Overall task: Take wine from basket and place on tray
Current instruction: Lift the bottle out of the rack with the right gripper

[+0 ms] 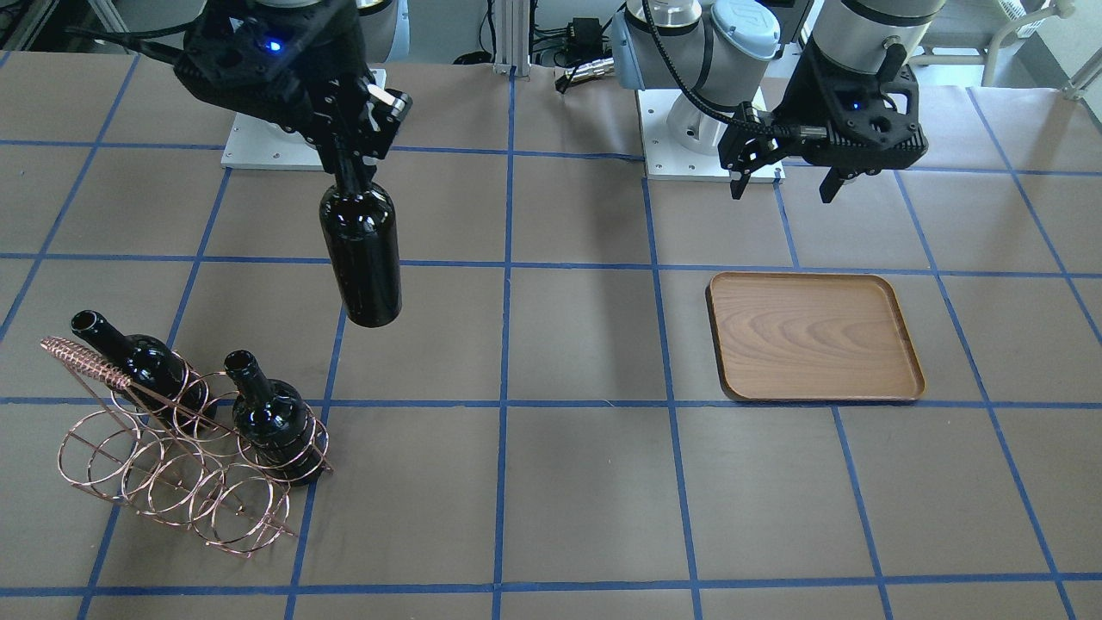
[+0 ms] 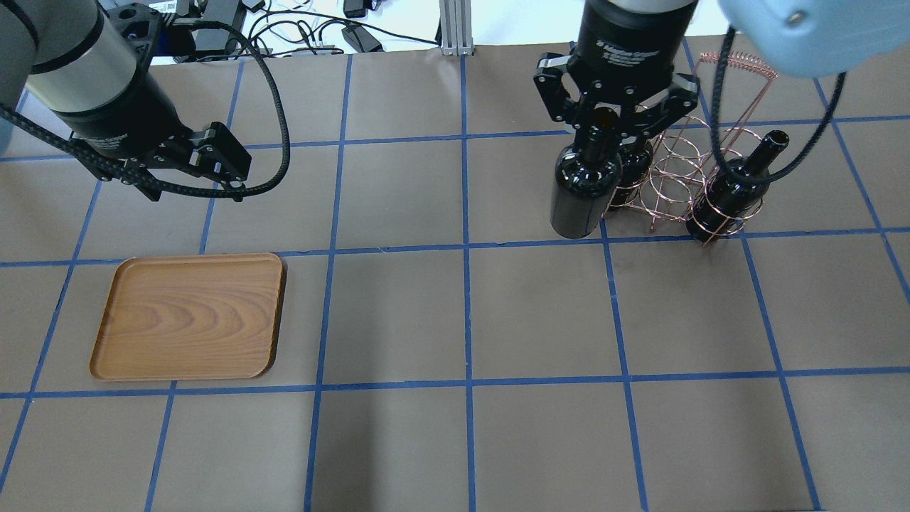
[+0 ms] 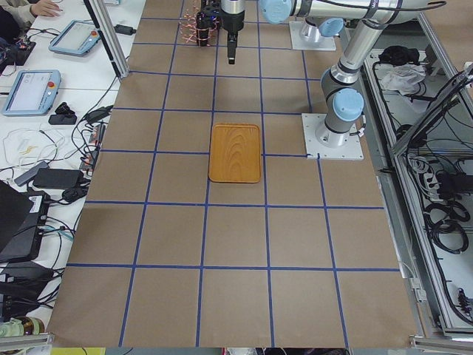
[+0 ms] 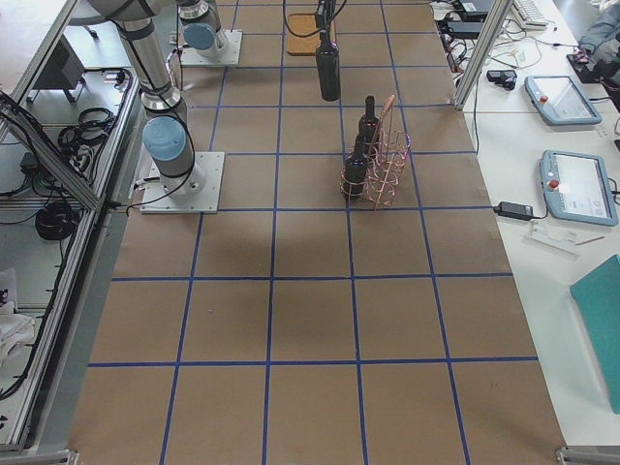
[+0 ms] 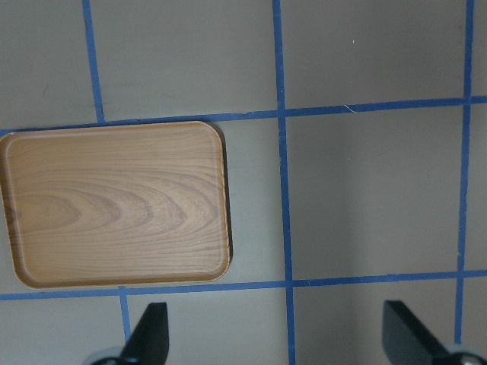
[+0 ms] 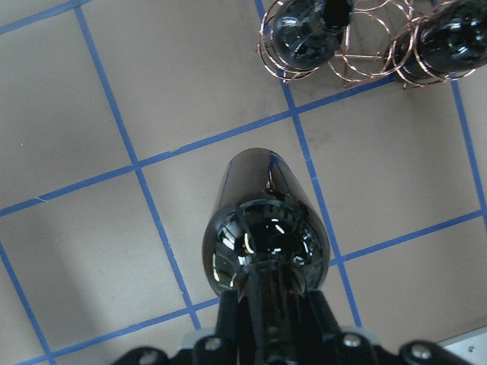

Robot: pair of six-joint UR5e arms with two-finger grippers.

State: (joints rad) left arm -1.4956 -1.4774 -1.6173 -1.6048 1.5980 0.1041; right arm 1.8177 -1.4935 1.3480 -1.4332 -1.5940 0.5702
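Observation:
My right gripper [image 1: 351, 168] is shut on the neck of a near-black wine bottle [image 1: 362, 251], which hangs upright above the table beside the basket; it also shows in the overhead view [image 2: 581, 193] and the right wrist view [image 6: 262, 236]. The copper wire basket [image 1: 172, 456] holds two more bottles [image 1: 271, 418] [image 1: 142, 362]. The brown wooden tray [image 1: 814, 337] lies flat and bare across the table; it also shows in the overhead view [image 2: 190, 316]. My left gripper [image 1: 782, 181] is open and empty, hovering above the table behind the tray.
Brown table cover with a blue tape grid. Both arm bases [image 1: 710, 159] stand at the robot's edge. Cables and a metal post [image 2: 453, 28] lie beyond the far edge. Operators' desks with pendants [image 4: 557, 97] run along the table's far side.

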